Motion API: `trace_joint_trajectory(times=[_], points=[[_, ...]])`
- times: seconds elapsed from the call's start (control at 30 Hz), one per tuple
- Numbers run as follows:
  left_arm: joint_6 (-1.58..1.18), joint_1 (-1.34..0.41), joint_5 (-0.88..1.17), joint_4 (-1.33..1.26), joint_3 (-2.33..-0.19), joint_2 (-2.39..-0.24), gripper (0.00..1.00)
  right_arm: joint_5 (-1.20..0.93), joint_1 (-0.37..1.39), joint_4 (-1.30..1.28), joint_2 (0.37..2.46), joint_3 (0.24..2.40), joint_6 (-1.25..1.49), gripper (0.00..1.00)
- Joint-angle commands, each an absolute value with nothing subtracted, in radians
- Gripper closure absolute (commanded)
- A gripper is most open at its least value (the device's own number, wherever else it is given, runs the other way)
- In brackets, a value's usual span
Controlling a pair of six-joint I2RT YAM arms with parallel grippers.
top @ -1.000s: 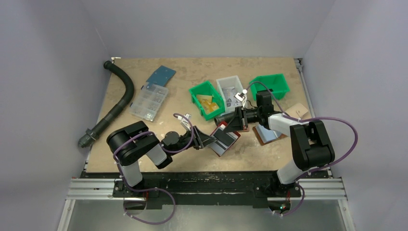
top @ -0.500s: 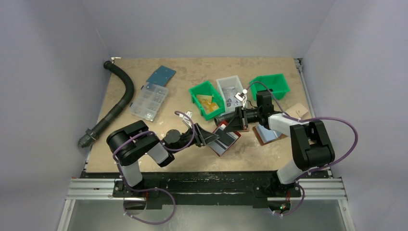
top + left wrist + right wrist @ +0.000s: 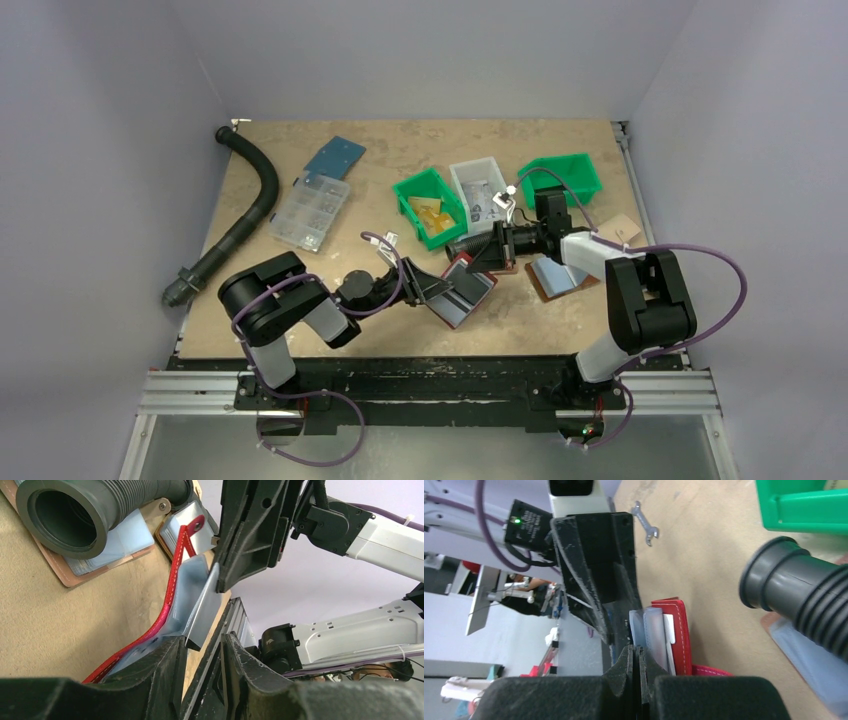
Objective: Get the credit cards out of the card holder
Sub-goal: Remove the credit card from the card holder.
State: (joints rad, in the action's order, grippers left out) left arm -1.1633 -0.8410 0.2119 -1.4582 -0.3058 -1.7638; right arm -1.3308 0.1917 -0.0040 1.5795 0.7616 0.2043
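Note:
The dark red card holder [image 3: 462, 297] lies open between my two grippers, its pale blue-grey pockets up. In the left wrist view its red edge [image 3: 172, 590] curves up off the table. My right gripper [image 3: 472, 262] is shut on the top edge of a pale blue-grey credit card [image 3: 202, 610] that sticks out of the holder. In the right wrist view the shut tips [image 3: 634, 652] sit against the pale pockets [image 3: 651, 630]. My left gripper [image 3: 432, 290] is at the holder's near-left edge. Its jaws [image 3: 202, 665] stand slightly apart, one finger [image 3: 150, 680] against the holder.
A short grey ribbed hose [image 3: 465, 243] lies just behind the right gripper. Brown folders [image 3: 555, 278] lie to its right. Two green bins [image 3: 428, 205] [image 3: 562, 178] and a white bin [image 3: 477, 192] stand behind. A clear parts box [image 3: 310, 212] and a long black hose [image 3: 250, 210] are at left.
The holder has shifted slightly left toward my left gripper. Both grippers have barely moved.

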Motion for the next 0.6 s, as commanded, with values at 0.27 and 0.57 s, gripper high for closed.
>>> trace_joint_trajectory(times=[0.27,0.57], points=[[-1.153,-0.846,0.232,-1.778,-0.320,-1.737,0.72,-1.215,0.186,-0.128,1.560,0.807,0.084,1.00],[-1.158,-0.846,0.234,-1.775,-0.324,-1.754,0.98,-1.212,0.185,-0.132,1.563,0.808,0.081,1.00]])
